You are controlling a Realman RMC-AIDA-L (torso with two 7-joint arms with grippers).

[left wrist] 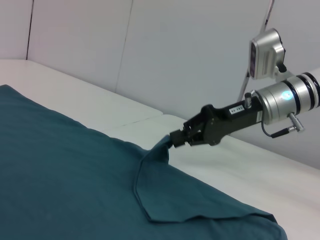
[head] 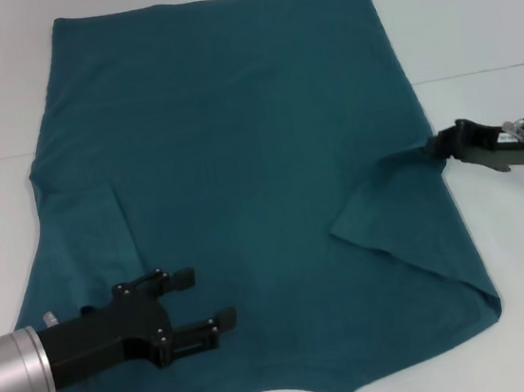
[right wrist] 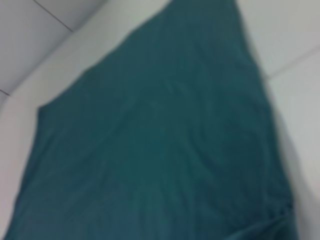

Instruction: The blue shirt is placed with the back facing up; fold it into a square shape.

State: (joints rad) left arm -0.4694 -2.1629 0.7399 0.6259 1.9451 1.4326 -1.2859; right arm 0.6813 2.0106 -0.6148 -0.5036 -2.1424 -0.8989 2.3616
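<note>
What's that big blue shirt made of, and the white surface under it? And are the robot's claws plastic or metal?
The blue shirt looks like soft matte knit, probably cotton: it creases and peaks where the right gripper pinches its edge. The table looks smooth, hard and white, with panel seams, perhaps laminate. The left gripper, open over the shirt, has matte black fingers, plastic or coated metal; behind it sits a brushed silver wrist, seemingly metal.

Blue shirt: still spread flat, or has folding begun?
Begun. The blue shirt lies mostly spread, but the right gripper pinches its right edge, with the sleeve flap already turned inward. The open left gripper hovers over the near-left part.
</note>
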